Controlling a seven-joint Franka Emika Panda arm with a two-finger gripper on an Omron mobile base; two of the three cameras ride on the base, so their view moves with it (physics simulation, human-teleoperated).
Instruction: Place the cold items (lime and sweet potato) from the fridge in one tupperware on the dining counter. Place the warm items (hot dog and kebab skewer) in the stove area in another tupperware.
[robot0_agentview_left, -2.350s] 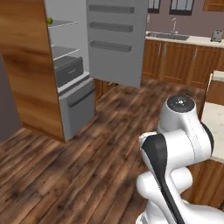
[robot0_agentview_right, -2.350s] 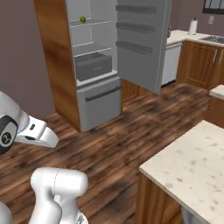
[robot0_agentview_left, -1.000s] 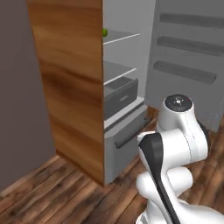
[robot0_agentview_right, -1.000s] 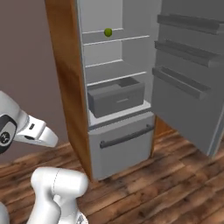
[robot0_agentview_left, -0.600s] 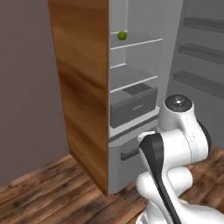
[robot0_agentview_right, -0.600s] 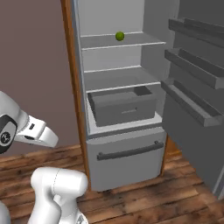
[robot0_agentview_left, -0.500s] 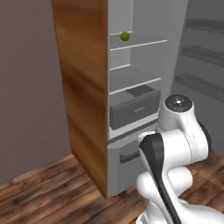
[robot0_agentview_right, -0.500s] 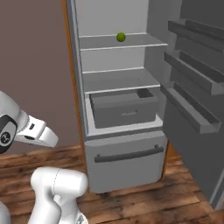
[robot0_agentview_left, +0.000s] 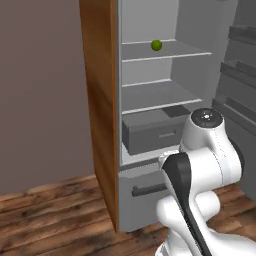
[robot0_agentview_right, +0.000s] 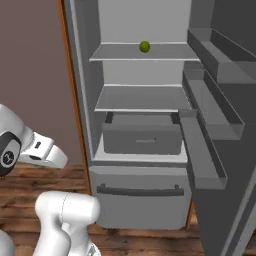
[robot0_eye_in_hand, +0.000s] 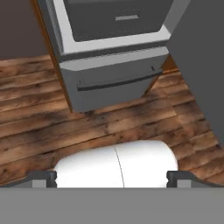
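Note:
A small green lime (robot0_agentview_left: 156, 45) (robot0_agentview_right: 144, 46) lies on the upper shelf of the open fridge (robot0_agentview_left: 150, 90) (robot0_agentview_right: 140, 100), near the back. My gripper (robot0_eye_in_hand: 111, 179) points down at the wood floor in front of the fridge's bottom drawer (robot0_eye_in_hand: 113, 83). It is open, with its fingertips (robot0_eye_in_hand: 41, 178) far apart and holding nothing. The arm is folded close to the base, well below and short of the lime. The sweet potato, hot dog, kebab skewer and tupperware are out of view.
The fridge door (robot0_agentview_right: 220, 115) with its shelves swings open on the right. A wooden side panel (robot0_agentview_left: 100, 100) stands left of the fridge. A grey crisper drawer (robot0_agentview_right: 142, 139) juts out under the lower shelf. Wood floor (robot0_eye_in_hand: 87, 131) lies in front.
The whole picture has shifted: the base has driven closer to the fridge, which now looms larger and more head-on. The arm keeps its folded pose and the gripper stays open.

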